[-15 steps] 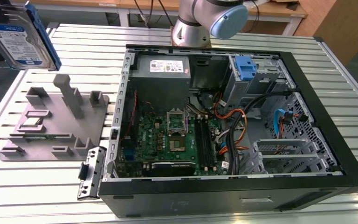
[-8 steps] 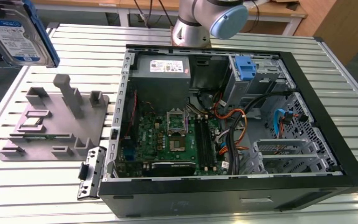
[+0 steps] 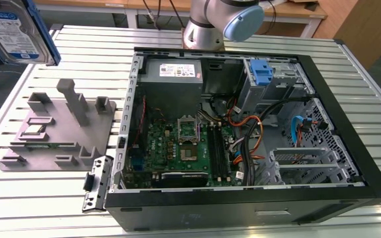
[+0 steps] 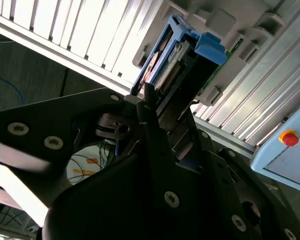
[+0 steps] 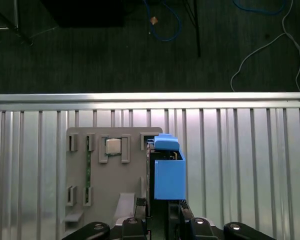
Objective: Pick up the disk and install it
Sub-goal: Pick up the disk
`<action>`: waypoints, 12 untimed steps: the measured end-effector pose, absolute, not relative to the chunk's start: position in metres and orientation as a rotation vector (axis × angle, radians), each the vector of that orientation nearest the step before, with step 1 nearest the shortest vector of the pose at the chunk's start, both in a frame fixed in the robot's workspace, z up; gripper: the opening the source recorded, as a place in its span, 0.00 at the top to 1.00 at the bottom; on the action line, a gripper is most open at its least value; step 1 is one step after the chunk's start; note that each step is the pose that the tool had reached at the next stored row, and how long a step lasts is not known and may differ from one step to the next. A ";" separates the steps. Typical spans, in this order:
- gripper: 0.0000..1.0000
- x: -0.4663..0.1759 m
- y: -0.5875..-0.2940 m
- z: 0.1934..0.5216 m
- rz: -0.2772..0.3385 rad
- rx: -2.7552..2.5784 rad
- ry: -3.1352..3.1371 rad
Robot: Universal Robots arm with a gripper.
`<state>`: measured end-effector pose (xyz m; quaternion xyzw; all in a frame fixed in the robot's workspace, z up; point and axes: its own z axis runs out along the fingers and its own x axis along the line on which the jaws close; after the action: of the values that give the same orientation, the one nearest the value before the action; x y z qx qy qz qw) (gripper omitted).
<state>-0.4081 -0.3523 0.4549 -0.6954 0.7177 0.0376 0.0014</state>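
Observation:
The disk [image 3: 10, 29] hangs high in the air at the exterior view's far left, above the table's edge. Its blue-and-white label faces the camera and a blue rail runs down its side. In the first wrist view the disk [image 5: 166, 170] is seen edge-on, blue rail uppermost, above the grey fixture. My gripper [image 5: 160, 209] is shut on its upper end. In the second wrist view the same disk [image 4: 182, 57] sticks out beyond my gripper [image 4: 160, 107], whose black fingers [image 4: 149, 102] clamp its flat sides.
An open computer case [image 3: 349, 163] lies on the slatted metal table [image 3: 38, 198], with a motherboard, cables, a grey power supply [image 3: 177, 72] and a drive bay with a blue latch [image 3: 261, 74]. A grey parts fixture [image 3: 58, 129] stands at the case's left. A loose black bracket [image 3: 95, 183] lies beside the case.

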 end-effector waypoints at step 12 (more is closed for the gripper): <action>0.65 -0.408 -0.352 0.485 0.118 -2.183 2.253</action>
<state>-0.4082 -0.3523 0.4850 -0.6954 0.7177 0.0376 0.0014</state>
